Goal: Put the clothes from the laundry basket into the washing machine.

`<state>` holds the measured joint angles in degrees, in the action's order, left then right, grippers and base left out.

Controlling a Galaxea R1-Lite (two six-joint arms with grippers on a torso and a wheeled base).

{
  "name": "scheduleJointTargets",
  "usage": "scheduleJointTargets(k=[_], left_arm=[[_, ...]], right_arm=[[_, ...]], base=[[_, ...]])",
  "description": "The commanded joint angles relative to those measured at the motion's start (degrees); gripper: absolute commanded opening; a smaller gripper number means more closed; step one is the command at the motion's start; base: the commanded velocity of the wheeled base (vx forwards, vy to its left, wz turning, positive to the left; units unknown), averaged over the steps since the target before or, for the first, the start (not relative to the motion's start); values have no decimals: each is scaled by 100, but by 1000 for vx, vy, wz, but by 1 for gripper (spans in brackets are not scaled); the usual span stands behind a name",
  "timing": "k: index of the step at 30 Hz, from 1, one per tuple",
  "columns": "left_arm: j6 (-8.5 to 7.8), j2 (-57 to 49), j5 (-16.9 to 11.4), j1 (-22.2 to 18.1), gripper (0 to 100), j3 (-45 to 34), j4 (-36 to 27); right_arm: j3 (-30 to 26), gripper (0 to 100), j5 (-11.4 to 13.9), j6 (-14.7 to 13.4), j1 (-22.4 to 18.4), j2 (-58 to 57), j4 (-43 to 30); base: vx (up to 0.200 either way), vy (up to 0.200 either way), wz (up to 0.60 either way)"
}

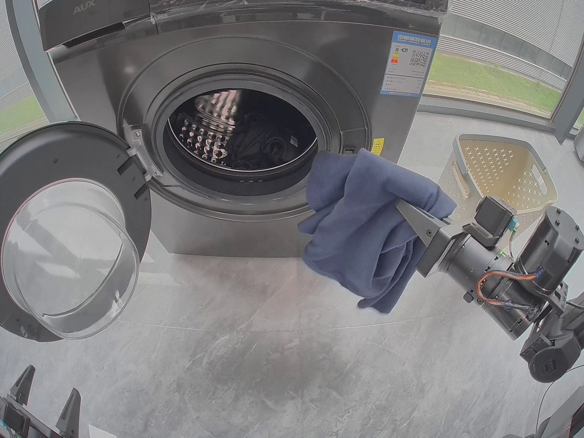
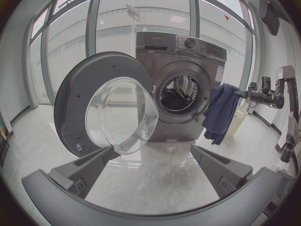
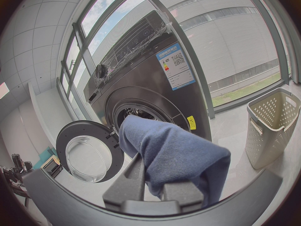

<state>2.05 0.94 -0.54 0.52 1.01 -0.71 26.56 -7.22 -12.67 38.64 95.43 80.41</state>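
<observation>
Right gripper (image 1: 406, 209) closed on a blue garment (image 1: 359, 226), held in the air in front of the washing machine (image 1: 255, 50), at about four o'clock from the drum opening (image 1: 243, 132) in the head view. The main risk is a snag at the opening. The garment's lower tail hangs well below the lip, so a level push towards ten o'clock would probably drag it against the front panel or leave it draped outside the drum. A second risk is slippage: only a bunched fold seems to be pinched, and a quick swing could pull it free onto the floor. Dark clothes (image 1: 267, 144) already lie in the drum, so a shallow release might leave the new piece sitting on the rim. The open door (image 1: 67, 232) stands at eight o'clock from the opening, apart from the likely path. The garment wraps over and around the gripper's fingers and hides their tips; one fold rises towards eleven o'clock from the gripper and the bulk hangs towards seven o'clock. The laundry basket (image 1: 505, 171) stands at two o'clock from the gripper, near it, and no clothes are visible in what shows of its inside. The left gripper (image 2: 153, 160) waits low with its jaws apart and nothing between them — well clear of the garment.
</observation>
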Motion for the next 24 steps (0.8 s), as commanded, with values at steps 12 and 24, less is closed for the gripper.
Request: scheduleJointTargets(k=[12,24], left_arm=[[6,-94,1,0,100,-84,0],[6,-85,1,0,100,-84,0]], right_arm=[[7,0,1,1,3,2,1],[-2,0,1,1,-15,11,1]], base=[[-100,0,0],[0,183,0]])
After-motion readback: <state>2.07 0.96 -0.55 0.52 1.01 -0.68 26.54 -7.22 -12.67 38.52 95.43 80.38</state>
